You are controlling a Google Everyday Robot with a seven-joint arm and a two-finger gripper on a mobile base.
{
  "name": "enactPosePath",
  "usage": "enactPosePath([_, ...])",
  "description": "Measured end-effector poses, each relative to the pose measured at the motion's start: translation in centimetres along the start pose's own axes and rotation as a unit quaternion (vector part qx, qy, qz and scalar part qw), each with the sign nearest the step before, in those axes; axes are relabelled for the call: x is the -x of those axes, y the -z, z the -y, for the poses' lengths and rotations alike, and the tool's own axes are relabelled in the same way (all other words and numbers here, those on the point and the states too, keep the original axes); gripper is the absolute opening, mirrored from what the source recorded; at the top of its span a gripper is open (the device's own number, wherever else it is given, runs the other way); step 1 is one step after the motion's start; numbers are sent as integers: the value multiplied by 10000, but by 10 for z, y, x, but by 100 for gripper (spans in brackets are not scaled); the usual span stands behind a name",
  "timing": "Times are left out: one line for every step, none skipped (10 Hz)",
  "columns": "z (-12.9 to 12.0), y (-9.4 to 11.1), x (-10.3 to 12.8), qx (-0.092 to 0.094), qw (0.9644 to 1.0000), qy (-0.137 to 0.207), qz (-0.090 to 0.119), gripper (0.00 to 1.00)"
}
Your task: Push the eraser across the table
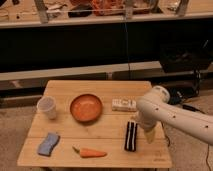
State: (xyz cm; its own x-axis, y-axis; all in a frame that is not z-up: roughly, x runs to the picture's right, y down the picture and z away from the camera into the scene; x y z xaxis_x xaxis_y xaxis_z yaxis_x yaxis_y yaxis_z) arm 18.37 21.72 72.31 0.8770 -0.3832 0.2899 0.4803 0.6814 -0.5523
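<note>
Gripper point(149, 135) is at the eraser's point(131, 136) 3 o'clock, just beside it; can't tell its opening, or whether it's touching yet. Eraser lies lengthwise at about 4 o'clock on the table point(100, 89). It looks light, stiff and likely grippy on wood, so push mid-length on the long side or it will spin. Open lane runs toward 9 o'clock, between bowl point(86, 107) and carrot point(90, 152). Table edges are close at 3 and 6 o'clock. White box point(124, 104) sits at 12.

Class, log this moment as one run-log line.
phase: positioning for push | gripper: beside eraser, image-right side, contact unclear | eraser: flat on table, front-right part
</note>
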Motion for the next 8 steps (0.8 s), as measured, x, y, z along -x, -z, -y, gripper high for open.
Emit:
enactPosePath([-1, -1, 2, 16, 10000, 35, 6, 80])
enactPosePath([-2, -2, 4, 27, 10000, 61, 8, 80])
enactPosePath([-3, -2, 6, 36, 10000, 91, 9, 80])
enactPosePath([-5, -3, 7, 46, 9999, 114, 11, 80])
enactPosePath([-5, -3, 8, 57, 9999, 137, 17, 80])
enactPosePath([-6, -3, 9, 66, 9999, 155, 19, 80])
enactPosePath([-7, -3, 11, 83, 9998, 193, 23, 80])
enactPosePath([-8, -4, 12, 93, 9997, 217, 27, 80])
